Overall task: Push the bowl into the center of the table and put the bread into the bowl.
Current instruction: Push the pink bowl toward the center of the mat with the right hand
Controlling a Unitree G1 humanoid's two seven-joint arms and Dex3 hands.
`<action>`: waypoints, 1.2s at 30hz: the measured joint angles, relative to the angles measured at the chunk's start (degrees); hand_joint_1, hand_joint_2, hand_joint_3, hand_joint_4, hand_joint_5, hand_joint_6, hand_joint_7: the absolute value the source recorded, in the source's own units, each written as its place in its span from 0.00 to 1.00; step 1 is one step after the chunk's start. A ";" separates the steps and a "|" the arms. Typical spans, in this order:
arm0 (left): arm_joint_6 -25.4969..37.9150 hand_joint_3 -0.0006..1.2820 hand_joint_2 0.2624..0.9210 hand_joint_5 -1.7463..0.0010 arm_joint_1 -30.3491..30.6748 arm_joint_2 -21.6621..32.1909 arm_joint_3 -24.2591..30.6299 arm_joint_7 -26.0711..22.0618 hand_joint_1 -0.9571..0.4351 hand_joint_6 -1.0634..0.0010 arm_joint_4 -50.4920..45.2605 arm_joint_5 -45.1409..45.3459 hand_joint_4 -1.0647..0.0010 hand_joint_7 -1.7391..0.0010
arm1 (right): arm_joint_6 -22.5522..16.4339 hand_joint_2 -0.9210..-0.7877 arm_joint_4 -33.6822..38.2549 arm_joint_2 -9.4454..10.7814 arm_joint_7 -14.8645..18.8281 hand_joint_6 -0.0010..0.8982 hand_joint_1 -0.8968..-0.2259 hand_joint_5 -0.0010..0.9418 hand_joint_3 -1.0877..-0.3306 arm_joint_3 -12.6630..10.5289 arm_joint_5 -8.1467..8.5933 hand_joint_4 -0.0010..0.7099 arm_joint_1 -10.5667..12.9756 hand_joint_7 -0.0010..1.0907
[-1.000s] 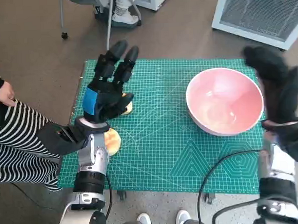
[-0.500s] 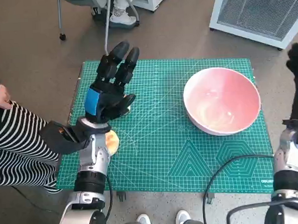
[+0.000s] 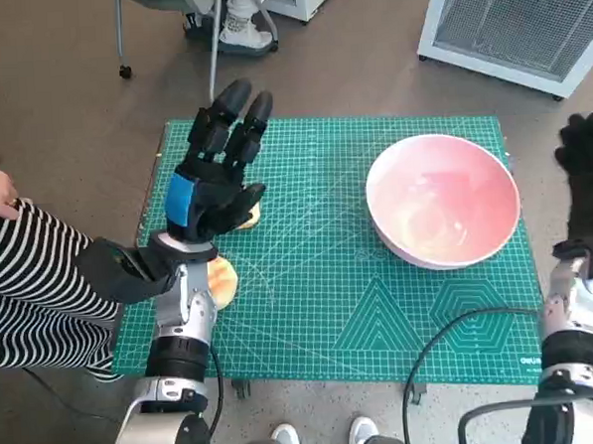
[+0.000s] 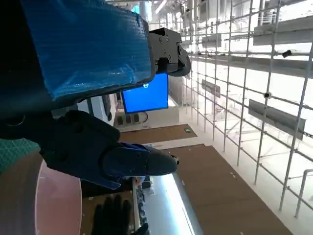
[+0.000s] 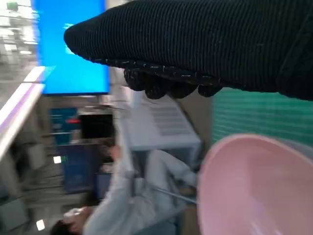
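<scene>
Black gloved right hand (image 3: 585, 179) now back off the tabletop's (image 3: 322, 320) right edge, empty, fingers apart, pink round bowl (image 3: 443, 199) right of centre, left hand (image 3: 215, 181) raised open over golden bread (image 3: 221, 282) at left edge.

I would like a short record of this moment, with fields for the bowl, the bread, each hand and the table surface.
bowl: pink bowl, empty, upright on the right part of the mat, not at the centre
bread: two pieces; one partly hidden under the left hand, one beside the left forearm
left hand: raised over the mat's left part, fingers spread, holds nothing
right hand: off the mat's right edge, apart from the bowl, holds nothing
surface: green cutting mat
</scene>
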 measured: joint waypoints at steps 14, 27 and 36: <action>-0.93 0.22 1.00 1.00 0.01 0.79 0.50 -0.20 0.24 1.00 0.09 -0.01 0.91 0.74 | 6.53 0.00 2.20 3.86 1.00 0.08 0.35 0.01 0.28 -1.56 0.46 0.08 -1.28 0.24; -1.94 0.24 1.00 1.00 0.06 1.30 0.54 -0.62 0.23 1.00 0.69 0.18 0.92 0.74 | 9.54 0.00 2.44 8.28 2.00 0.13 0.36 0.02 0.28 -2.60 1.94 0.12 -3.56 0.22; -2.58 0.25 1.00 1.00 0.12 1.65 0.47 -0.55 0.23 1.00 0.69 0.48 0.91 0.74 | 10.26 0.00 2.43 11.39 3.70 0.12 0.35 0.01 0.26 -2.28 2.05 0.12 -5.50 0.20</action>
